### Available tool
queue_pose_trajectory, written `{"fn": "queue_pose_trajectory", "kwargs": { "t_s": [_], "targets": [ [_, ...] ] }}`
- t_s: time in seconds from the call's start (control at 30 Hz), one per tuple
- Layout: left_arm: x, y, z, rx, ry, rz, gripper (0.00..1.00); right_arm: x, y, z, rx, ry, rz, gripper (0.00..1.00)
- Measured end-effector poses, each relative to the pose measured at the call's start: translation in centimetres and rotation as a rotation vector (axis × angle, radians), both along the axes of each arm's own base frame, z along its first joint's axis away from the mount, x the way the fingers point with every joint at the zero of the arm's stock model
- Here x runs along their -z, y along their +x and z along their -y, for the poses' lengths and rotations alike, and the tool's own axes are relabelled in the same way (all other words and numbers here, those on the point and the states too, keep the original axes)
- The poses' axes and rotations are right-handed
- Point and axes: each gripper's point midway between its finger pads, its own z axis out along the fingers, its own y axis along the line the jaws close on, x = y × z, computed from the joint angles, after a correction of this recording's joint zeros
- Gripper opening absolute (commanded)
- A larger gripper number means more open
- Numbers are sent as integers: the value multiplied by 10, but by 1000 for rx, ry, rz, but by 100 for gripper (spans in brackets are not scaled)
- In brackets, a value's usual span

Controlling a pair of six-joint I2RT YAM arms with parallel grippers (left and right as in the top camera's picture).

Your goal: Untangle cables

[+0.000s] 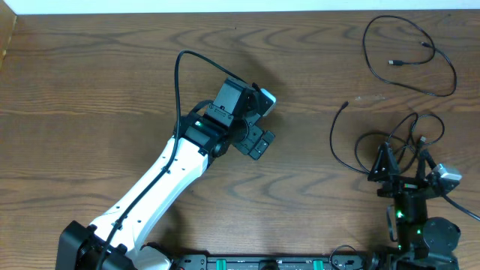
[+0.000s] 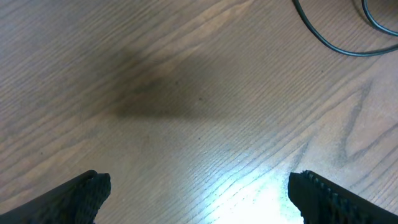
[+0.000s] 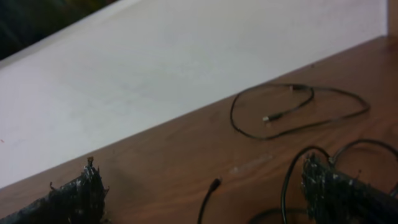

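My left fingers (image 2: 199,186) are spread wide with nothing between them. The left wrist camera shows only bare wood grain and a dull shadow there. Two arcs of black cord (image 2: 336,45) cross its top right corner, well clear of both tips, and I can't tell which cable they belong to. Overhead, that arm reaches out over the middle of the counter (image 1: 97,67), far from the cables.

My right fingers (image 3: 202,176) are also wide open and grip nothing. From the right wrist camera, a small plug end (image 3: 214,182) lies on the wood in the gap between them. A black loop curls up against the right-hand tip. It may be touching, but the picture is too soft to say.

The overhead view makes this clearer. The right fingers sit at the near right of the counter, straddling the near edge of the tangle (image 1: 401,142) — several thin black cords looped over one another. One strand sweeps out to the left and ends in a free plug.

The loose cable (image 1: 409,56) lies well apart at the far right corner — a single open loop with both plug ends tucked inside. The right wrist camera sees it too, close to the counter's far edge, with a pale surface (image 3: 186,56) beyond.
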Motion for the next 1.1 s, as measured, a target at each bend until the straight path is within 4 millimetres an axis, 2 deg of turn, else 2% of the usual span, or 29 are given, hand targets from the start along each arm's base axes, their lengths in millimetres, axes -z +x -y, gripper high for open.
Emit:
{"fn": "queue_pose_trajectory", "kwargs": {
  "t_s": [0.33, 0.8, 1.1],
  "targets": [
    [0, 0, 0, 0, 0, 0, 98, 33, 6, 1, 1, 26, -53, 99],
    [0, 0, 0, 0, 0, 0, 98, 43, 7, 4, 19, 32, -69, 99],
    [0, 0, 0, 0, 0, 0, 98, 43, 6, 22, 120, 25, -59, 99]
  ]
}}
